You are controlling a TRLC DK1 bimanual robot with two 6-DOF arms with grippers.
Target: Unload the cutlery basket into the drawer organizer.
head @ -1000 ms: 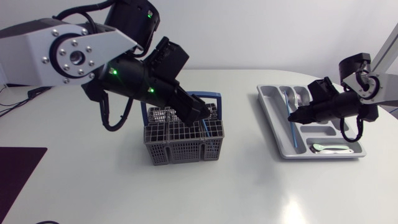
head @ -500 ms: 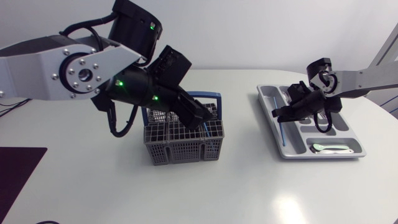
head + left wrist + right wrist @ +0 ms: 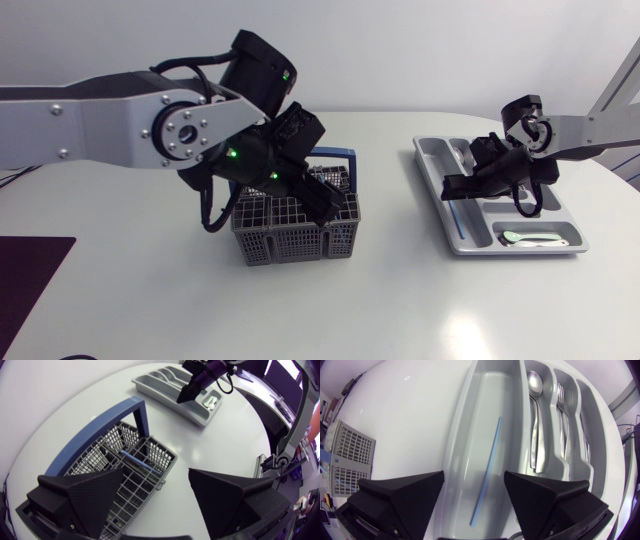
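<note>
Roughly, L to R:
- L gripper [image 3: 156,477]: hangs over the basket [image 3: 290,240], fingers apart, nothing btwn them. Tips sit just above the basket's right end.
- Basket: upright at mid-table, blue handle [image 3: 107,422] up. One blue stick [image 3: 141,464] lies slanted across the cells, just ahead of the L fingers. The other cells look bare, but the arm hides part of them from above, so not sure.
- Tray [image 3: 425,160]: well apart from the basket, on the right. Its long slot holds a 2nd stick [image 3: 487,470]. The next slots hold a spoon [image 3: 534,425] and a fork [image 3: 562,410]. The small end slot has a pale piece [image 3: 530,238], can't tell what.
- R gripper [image 3: 474,480]: low over the long slot, fingers wide, empty. The 2nd stick lies under the gap, just released.
- Progress, my read: mostly done, approx. At least the blue stick is left in the basket. L needs to close on it & carry it over to the long slot.
</note>
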